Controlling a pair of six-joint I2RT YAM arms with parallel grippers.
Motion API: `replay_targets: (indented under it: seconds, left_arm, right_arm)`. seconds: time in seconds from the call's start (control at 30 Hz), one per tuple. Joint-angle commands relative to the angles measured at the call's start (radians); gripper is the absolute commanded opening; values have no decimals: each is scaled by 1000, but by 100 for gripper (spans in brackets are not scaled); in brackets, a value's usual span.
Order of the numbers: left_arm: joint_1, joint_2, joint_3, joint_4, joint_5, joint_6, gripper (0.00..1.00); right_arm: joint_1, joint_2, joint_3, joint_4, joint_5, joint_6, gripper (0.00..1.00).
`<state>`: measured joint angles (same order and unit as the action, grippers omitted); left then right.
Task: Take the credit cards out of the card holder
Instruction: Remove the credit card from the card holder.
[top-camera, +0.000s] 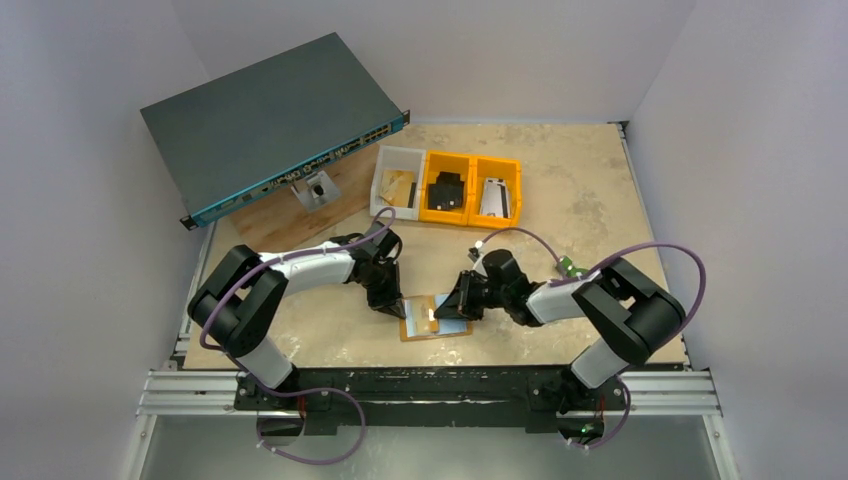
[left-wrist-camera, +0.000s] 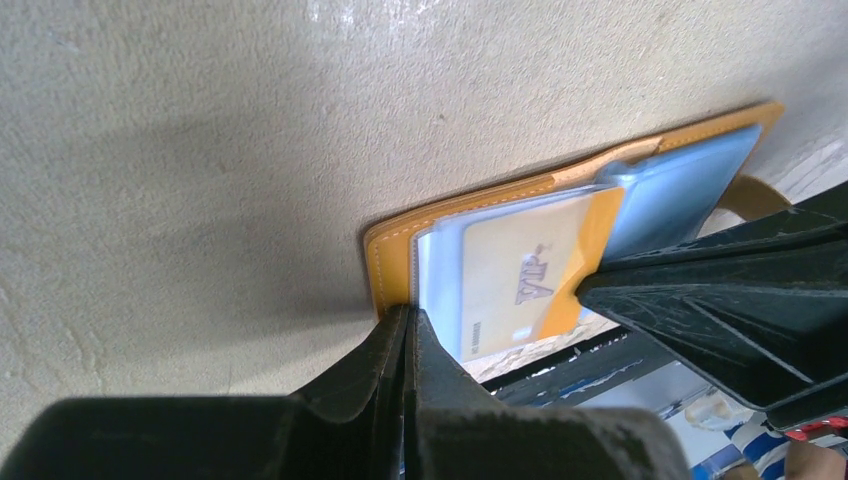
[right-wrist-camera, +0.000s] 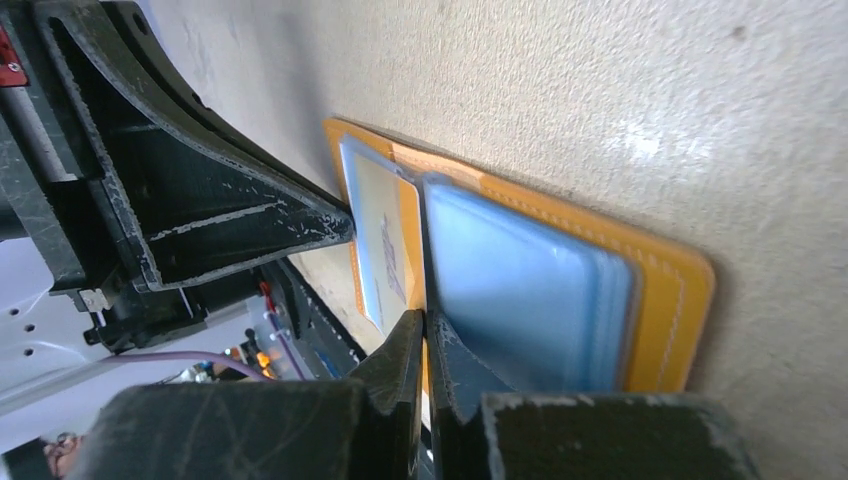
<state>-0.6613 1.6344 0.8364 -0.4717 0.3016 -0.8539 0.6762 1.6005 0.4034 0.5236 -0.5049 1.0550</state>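
The left fingers (left-wrist-camera: 380, 360) and right fingers (right-wrist-camera: 395, 365) are each pressed together at the card holder (left-wrist-camera: 385, 265). Pin it down, then drag the yellow card (left-wrist-camera: 510, 270) out.

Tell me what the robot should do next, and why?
Probably pull the right gripper away from the left gripper: it is shut at the edge of the yellow card, while the left, also shut, sits at the rim of the card holder.
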Motion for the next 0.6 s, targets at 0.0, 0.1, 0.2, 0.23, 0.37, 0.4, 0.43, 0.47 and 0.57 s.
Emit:
replay_targets:
  seconds: [0.0, 0.1, 0.2, 0.23, 0.37, 0.4, 0.43, 0.47, 0.57]
  left_arm:
    - [8, 35, -43, 5, -75, 11, 0]
    - [8, 37, -43, 5, -75, 11, 0]
    - [8, 41, -42, 5, -75, 11, 0]
    - [9, 41, -41, 5, -75, 11, 0]
    - [9, 42, -41, 5, -75, 11, 0]
    - [8, 43, -41, 5, -75, 11, 0]
    - [8, 44, -42, 5, -75, 11, 0]
    - [9, 46, -41, 5, -75, 11, 0]
    - [9, 45, -41, 5, -75, 11, 0]
  right_arm:
    - [-19, -57, 4, -94, 70, -71, 0]
    - [-20, -14, 19, -70, 21, -83, 8]
    - [-20, 31, 18, -3, -7, -68, 26]
    - [-20, 42, 18, 7, -12, -66, 29]
    - [-20, 70, 28, 28, -28, -64, 32]
    - [-19, 76, 31, 29, -30, -65, 32]
    - [-19, 81, 35, 29, -32, -65, 32]
    - [-19, 86, 37, 31, -32, -65, 32]
    - [-19, 100, 37, 41, -37, -62, 27]
